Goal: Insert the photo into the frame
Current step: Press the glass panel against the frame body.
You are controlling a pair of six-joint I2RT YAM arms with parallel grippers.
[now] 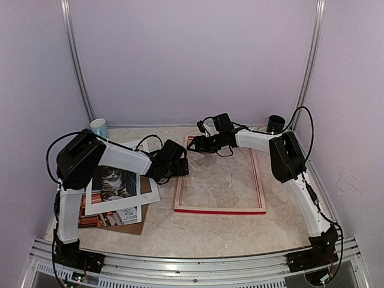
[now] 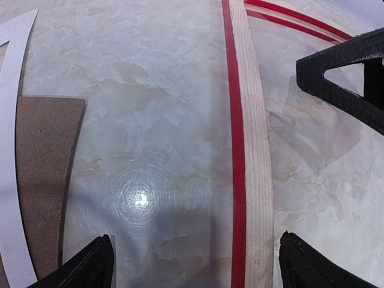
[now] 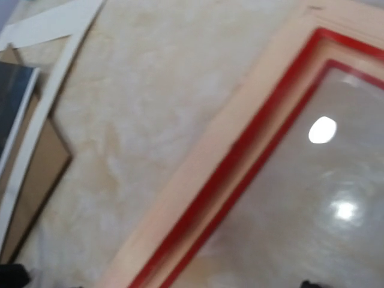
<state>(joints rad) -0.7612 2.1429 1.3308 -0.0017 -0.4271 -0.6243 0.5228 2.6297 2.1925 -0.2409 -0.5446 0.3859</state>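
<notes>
Marble-pattern surface (image 1: 210, 234), two arms reaching in from the near edge. Frame (image 1: 219, 210) lies flat right of centre, pale wood back up, red showing along its edges, the bare surface visible through its opening.

Photo (image 1: 113, 182), the cat print, sits well left of the frame, on a loose stack with a white mat (image 1: 90, 207) and a brown board (image 1: 137, 227). Left arm's forearm crosses above the stack's far part. Photo is outside the frame and not touching it.

Left end effector (image 1: 182, 168) hangs over the frame's left rail, a finger on each side. Fingers are spread wide and released; the wrist view shows only bare surface and the rail between the tips, nothing gripped.

Right end effector (image 1: 193, 144) is at the frame's far left corner. Its wrist view looks down on that corner, blurred; the fingertips barely show at the bottom edge, set wide apart, nothing held. Contact with the rail cannot be told.

Pale blue cup (image 1: 99, 128) stands at the far left, dark cup (image 1: 275, 123) at the far right, both against the back wall.
</notes>
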